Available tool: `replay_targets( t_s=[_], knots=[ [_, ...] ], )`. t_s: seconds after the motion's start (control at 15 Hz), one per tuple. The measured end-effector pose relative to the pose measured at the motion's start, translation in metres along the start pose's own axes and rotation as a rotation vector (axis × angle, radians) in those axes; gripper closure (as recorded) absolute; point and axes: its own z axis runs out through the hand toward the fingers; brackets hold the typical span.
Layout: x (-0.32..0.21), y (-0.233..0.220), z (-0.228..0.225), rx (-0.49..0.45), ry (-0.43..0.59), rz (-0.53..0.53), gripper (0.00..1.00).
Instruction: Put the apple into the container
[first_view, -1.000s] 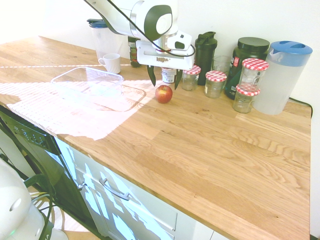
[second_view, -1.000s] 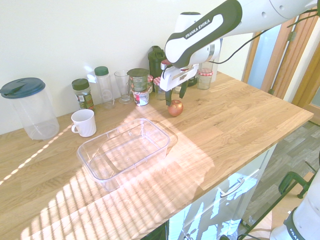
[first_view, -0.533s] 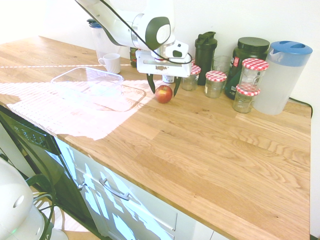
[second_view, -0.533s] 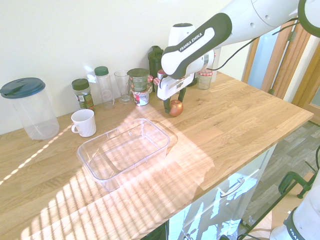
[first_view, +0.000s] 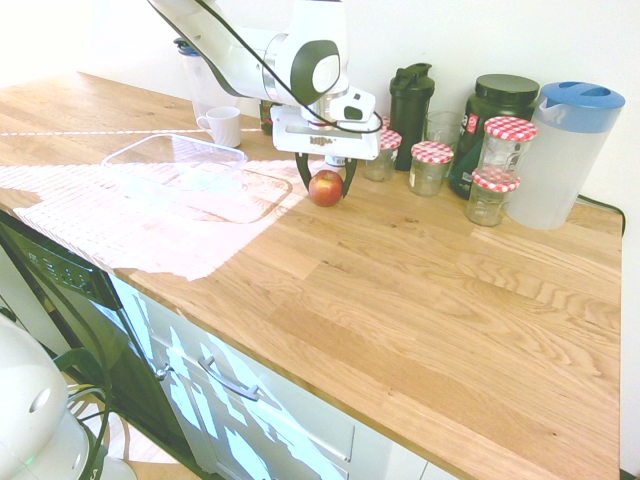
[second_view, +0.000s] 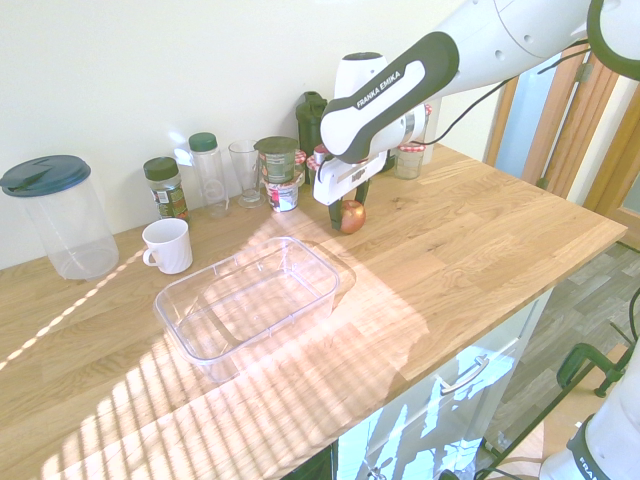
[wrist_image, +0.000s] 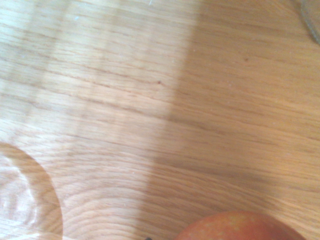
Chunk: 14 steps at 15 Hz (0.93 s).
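With its fingers spread either side, the end effector straddles the small round red apple on the wooden bench. Grasp step: close, then lift. The clear rectangular plastic container sits well apart.

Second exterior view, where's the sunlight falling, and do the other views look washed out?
Second exterior view: striped sunlight crosses the container and countertop. First exterior view: overexposed pinkish-white glare over the container. Wrist view: a shadow edge crosses the wood; apple soft at the edge.

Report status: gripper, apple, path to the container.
Gripper open, fingers straddling the apple on the countertop. Container empty. Nothing between apple and container.
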Motion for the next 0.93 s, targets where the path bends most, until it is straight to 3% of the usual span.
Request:
replay_targets(
  t_s=[0.33, 0.53, 0.73, 0.93],
  knots=[
    [0.001, 0.004, -0.016, 0.000, 0.000, 0.025, 1.00],
    [-0.012, 0.000, -0.081, 0.017, -0.003, 0.029, 1.00],
    [-0.058, -0.037, -0.138, 0.054, -0.015, -0.003, 1.00],
    [-0.112, -0.090, -0.148, 0.084, -0.034, -0.031, 1.00]
  ],
)
